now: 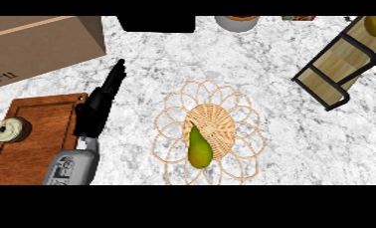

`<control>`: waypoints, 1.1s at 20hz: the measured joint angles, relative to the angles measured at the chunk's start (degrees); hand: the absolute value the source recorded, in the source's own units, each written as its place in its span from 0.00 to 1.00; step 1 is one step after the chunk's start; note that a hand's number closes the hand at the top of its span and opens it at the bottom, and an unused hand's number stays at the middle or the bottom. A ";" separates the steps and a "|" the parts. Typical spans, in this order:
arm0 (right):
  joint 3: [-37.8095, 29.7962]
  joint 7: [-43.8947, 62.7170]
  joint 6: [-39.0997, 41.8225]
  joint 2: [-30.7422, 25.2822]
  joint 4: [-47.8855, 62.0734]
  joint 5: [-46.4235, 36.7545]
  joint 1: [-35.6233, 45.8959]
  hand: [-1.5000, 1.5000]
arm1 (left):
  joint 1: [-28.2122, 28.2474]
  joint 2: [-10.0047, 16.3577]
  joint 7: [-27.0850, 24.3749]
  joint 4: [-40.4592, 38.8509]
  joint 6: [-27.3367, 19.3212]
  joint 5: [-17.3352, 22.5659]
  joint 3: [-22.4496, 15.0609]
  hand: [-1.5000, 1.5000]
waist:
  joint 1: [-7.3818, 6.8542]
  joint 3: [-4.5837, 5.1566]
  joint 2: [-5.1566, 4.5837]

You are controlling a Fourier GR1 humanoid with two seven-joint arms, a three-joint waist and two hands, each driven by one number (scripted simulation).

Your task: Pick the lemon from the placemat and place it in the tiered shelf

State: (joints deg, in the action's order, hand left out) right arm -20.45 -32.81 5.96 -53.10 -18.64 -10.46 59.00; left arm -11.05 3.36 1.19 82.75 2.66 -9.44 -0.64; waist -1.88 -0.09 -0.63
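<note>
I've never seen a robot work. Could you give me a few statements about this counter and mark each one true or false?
1. The green-yellow fruit lies on the woven placemat. True.
2. The left hand is holding the fruit. False: its fingers are straight and it hangs to the left of the placemat, apart from the fruit.
3. The tiered shelf stands at the view's upper right, away from the placemat. True.
4. The cardboard box sits on the placemat. False: it stands on the counter at the upper left.
</note>
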 measured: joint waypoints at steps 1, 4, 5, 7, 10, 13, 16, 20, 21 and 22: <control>-0.12 0.43 0.63 0.12 0.70 0.10 0.84 0.00 | -0.45 0.11 -0.19 -0.65 0.16 0.15 0.23 0.50 | -0.06 0.00 -0.06; -0.75 0.52 4.58 -0.70 1.98 0.89 1.82 0.00 | -1.08 -0.09 0.55 -0.75 -0.25 0.06 0.40 0.50 | 0.06 0.01 -0.04; -0.96 0.49 6.03 -1.09 2.27 1.15 2.13 0.00 | -1.19 -0.43 0.57 -0.80 -0.52 -0.18 0.12 0.50 | 0.10 0.00 -0.03; -1.23 1.38 7.93 -1.39 2.72 1.52 3.44 0.00 | -0.63 -1.02 0.70 -0.17 -1.17 -0.80 -0.54 0.50 | 0.03 0.00 0.00; -2.95 3.01 10.57 -3.05 3.76 3.22 4.88 0.00 | -0.77 -0.47 0.77 -0.40 -0.75 -0.51 -0.08 0.50 | 0.11 0.02 0.02; -5.95 6.74 12.76 -4.99 5.71 6.16 7.15 0.00 | -0.41 -0.81 1.21 0.49 -0.64 -0.47 -0.57 0.50 | 0.00 0.00 0.03; -9.28 10.99 13.61 -8.00 7.81 9.24 8.64 0.00 | 0.39 -0.44 0.14 0.34 -0.32 -0.45 -0.49 0.50 | -0.01 0.00 -0.06; -11.71 16.38 13.96 -13.31 9.78 11.18 9.24 0.00 | 0.13 -0.45 0.37 0.53 -0.32 -0.52 -0.56 0.50 | -0.34 -0.06 -0.31; -12.02 17.48 14.21 -14.60 10.28 11.37 8.81 0.00 | 0.32 -0.41 0.39 0.76 -0.19 -0.43 -0.58 0.50 | -0.40 -0.08 -0.36; -12.17 19.18 14.81 -16.04 10.71 11.45 8.82 0.00 | 0.23 -0.34 0.49 0.93 0.00 -0.19 -0.48 0.50 | -0.49 -0.11 -0.43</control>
State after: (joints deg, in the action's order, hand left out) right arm -32.61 -13.62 20.77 -69.13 -7.94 0.99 67.83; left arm -10.82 3.02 1.68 83.67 2.66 -9.63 -1.12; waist -2.37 -0.19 -1.06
